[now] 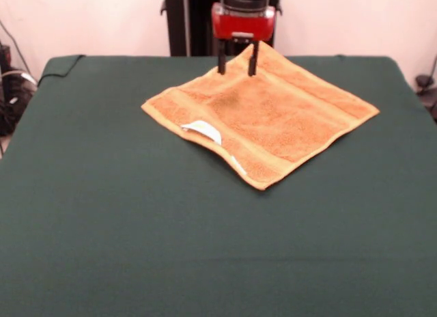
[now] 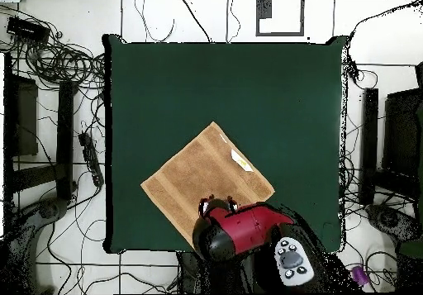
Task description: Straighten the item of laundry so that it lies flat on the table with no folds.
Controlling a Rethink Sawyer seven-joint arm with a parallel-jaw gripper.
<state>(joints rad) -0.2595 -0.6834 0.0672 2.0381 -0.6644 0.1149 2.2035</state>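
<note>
Towel nearly flat, one edge left to settle.
The square orange-tan terry towel [image 1: 263,115] lies spread at the dark green cloth table's [image 1: 102,228] 12 o'clock side; its label edge curls slightly; the red-and-black gripper [image 1: 237,65] hovers empty, fingers spread.

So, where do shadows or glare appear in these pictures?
Front view: a soft dark shadow on the towel beneath the gripper; no glare on the table. Overhead view: light is even, no clear shadow there.
</note>
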